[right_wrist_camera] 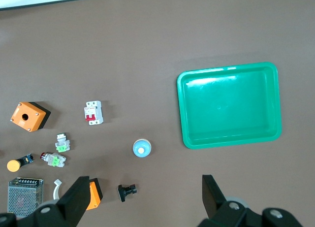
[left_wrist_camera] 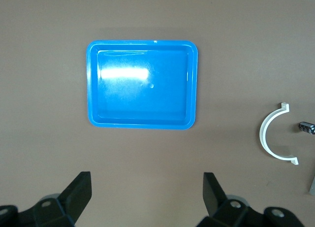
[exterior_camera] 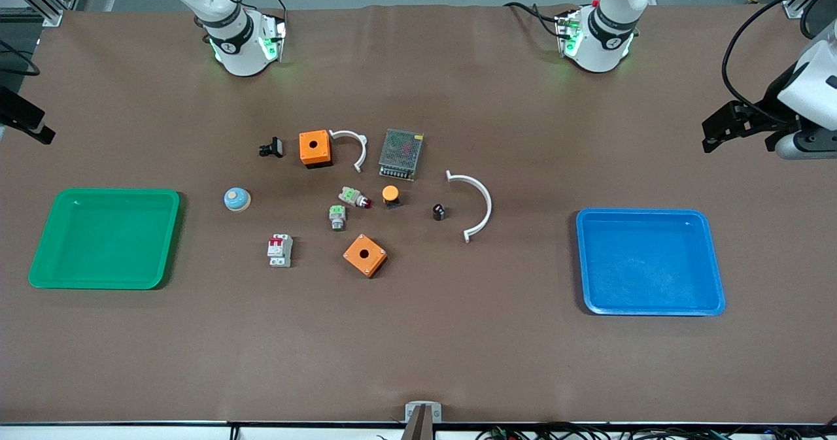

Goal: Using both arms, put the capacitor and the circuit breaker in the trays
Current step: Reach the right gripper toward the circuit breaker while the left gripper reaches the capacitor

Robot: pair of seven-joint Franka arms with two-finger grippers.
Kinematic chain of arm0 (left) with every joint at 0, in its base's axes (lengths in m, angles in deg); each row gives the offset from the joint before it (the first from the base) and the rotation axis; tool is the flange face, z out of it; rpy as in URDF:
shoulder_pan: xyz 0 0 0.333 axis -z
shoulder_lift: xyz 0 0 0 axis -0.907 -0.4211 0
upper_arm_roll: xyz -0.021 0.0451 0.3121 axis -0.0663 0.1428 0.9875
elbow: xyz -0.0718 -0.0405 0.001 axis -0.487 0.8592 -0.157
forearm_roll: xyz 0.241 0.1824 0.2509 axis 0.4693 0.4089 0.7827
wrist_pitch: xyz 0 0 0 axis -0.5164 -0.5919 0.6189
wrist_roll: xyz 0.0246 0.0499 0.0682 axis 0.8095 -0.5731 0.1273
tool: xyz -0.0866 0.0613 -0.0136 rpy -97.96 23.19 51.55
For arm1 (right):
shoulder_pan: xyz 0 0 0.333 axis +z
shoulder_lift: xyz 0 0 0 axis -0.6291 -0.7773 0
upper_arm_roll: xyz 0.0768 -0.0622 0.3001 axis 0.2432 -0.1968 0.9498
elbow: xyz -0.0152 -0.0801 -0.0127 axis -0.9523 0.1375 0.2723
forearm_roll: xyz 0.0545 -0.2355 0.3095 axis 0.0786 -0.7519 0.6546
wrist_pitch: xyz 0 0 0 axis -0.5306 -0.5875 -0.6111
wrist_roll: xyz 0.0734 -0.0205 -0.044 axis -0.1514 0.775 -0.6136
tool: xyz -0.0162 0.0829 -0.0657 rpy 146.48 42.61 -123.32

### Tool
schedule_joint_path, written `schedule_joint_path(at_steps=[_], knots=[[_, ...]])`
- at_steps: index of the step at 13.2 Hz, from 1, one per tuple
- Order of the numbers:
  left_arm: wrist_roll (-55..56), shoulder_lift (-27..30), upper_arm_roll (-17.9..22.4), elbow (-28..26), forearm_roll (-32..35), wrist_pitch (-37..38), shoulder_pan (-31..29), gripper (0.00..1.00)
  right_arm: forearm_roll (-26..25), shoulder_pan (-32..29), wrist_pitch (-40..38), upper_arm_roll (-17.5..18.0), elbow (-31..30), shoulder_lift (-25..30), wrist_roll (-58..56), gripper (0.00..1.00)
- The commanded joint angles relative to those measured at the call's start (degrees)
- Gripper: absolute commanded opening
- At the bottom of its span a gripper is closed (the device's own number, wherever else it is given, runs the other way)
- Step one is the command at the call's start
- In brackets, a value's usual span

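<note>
The capacitor (exterior_camera: 439,212), a tiny black cylinder with a reddish end, lies on the table just outside the open side of a large white arc clip (exterior_camera: 480,204). It also shows in the left wrist view (left_wrist_camera: 307,127). The circuit breaker (exterior_camera: 280,250), white-grey with two red toggles, lies toward the right arm's end of the parts cluster, and shows in the right wrist view (right_wrist_camera: 93,112). My left gripper (exterior_camera: 709,136) (left_wrist_camera: 147,192) hangs open and empty high up by the blue tray (exterior_camera: 650,261). My right gripper (exterior_camera: 39,129) (right_wrist_camera: 145,195) hangs open and empty high up by the green tray (exterior_camera: 104,237).
Two orange boxes (exterior_camera: 314,148) (exterior_camera: 365,255), a metal power supply (exterior_camera: 401,154), a smaller white arc (exterior_camera: 353,146), a black clip part (exterior_camera: 271,147), a blue domed button (exterior_camera: 236,199), an orange-capped button (exterior_camera: 390,195) and two green-topped parts (exterior_camera: 337,216) (exterior_camera: 353,197) lie mid-table.
</note>
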Motion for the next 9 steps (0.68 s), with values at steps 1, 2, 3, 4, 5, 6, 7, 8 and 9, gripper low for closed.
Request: schedule_joint_path(at_steps=[1, 2, 3, 4, 5, 6, 7, 8, 9], knots=[[-1.13, -0.19, 0.05, 0.88, -0.13, 1.28, -0.50, 1.00, -0.71, -0.05, -0.74, 0.30, 1.51, -0.67, 0.21, 1.00], [-1.13, -0.27, 0.05, 0.97, -0.13, 1.28, -0.42, 1.00, -0.71, -0.04, -0.74, 0.30, 1.51, -0.67, 0.21, 1.00], [-1.13, -0.19, -0.03, 1.06, -0.04, 1.28, -0.33, 1.00, -0.71, -0.04, -0.74, 0.30, 1.51, -0.67, 0.21, 1.00], [-1.04, -0.19, -0.03, 1.15, -0.04, 1.28, -0.07, 1.00, -0.71, -0.04, -0.74, 0.30, 1.51, -0.67, 0.21, 1.00], [-1.04, -0.27, -0.03, 1.06, -0.04, 1.28, -0.06, 1.00, -0.71, -0.04, -0.74, 0.30, 1.51, -0.67, 0.21, 1.00], [-0.87, -0.71, -0.21, 0.71, -0.13, 1.28, 0.02, 1.00, -0.45, -0.13, -0.66, 0.30, 1.51, -0.67, 0.30, 1.00], [-0.26, -1.06, -0.47, 0.36, -0.21, 1.37, 0.02, 1.00, -0.18, -0.05, -0.48, 0.30, 1.42, -1.02, 0.21, 1.00], [-0.08, -1.33, -0.47, -0.34, -0.30, 2.32, 0.02, 1.00, -0.09, 0.04, -0.57, 0.39, 1.42, -1.80, -0.22, 1.00], [0.10, -1.33, -0.56, -1.30, -1.09, 2.33, -0.06, 1.00, -0.09, 0.91, -0.48, 0.39, 1.33, -2.68, -0.31, 1.00]])
